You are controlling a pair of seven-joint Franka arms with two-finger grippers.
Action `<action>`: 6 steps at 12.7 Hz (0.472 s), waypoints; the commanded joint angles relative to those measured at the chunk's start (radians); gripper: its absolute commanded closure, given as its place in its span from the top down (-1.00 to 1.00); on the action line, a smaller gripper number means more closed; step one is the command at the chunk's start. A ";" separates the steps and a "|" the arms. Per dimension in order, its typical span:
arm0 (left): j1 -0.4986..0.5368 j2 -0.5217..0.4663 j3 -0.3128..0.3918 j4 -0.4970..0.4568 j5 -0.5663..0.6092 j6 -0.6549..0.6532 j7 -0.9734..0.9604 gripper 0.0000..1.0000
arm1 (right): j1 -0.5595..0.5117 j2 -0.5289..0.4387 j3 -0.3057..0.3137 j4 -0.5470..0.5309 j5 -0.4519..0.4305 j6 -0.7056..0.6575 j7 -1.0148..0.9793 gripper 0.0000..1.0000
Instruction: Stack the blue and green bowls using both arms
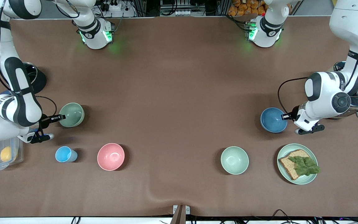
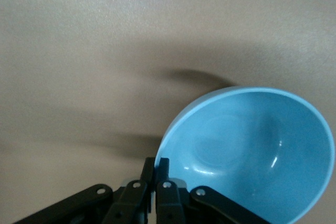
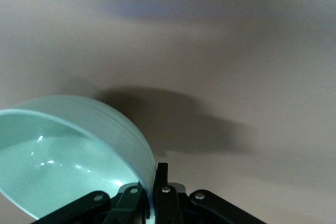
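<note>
My wrist views show each rim pinched: left gripper (image 2: 156, 167) clamps the round matte blue bowl (image 2: 252, 150), right gripper (image 3: 154, 174) the round sage-green bowl (image 3: 68, 150), over the brown table (image 1: 179, 77).

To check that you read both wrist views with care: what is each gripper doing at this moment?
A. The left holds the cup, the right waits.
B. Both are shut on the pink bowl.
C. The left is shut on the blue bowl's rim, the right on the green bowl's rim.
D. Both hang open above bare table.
C: the left gripper pinches the rim of the blue bowl, and the right gripper pinches the rim of the green bowl.
</note>
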 commanded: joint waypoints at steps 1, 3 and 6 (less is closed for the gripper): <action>0.000 -0.048 -0.002 0.004 -0.009 0.003 -0.001 -1.00 | 0.022 -0.039 0.036 0.003 0.045 -0.034 0.038 -1.00; 0.002 -0.079 -0.008 0.029 -0.009 -0.006 0.007 -1.00 | 0.068 -0.067 0.053 0.003 0.071 -0.073 0.175 -1.00; 0.003 -0.116 -0.046 0.098 -0.009 -0.093 0.007 -1.00 | 0.134 -0.085 0.073 0.008 0.168 -0.112 0.327 -1.00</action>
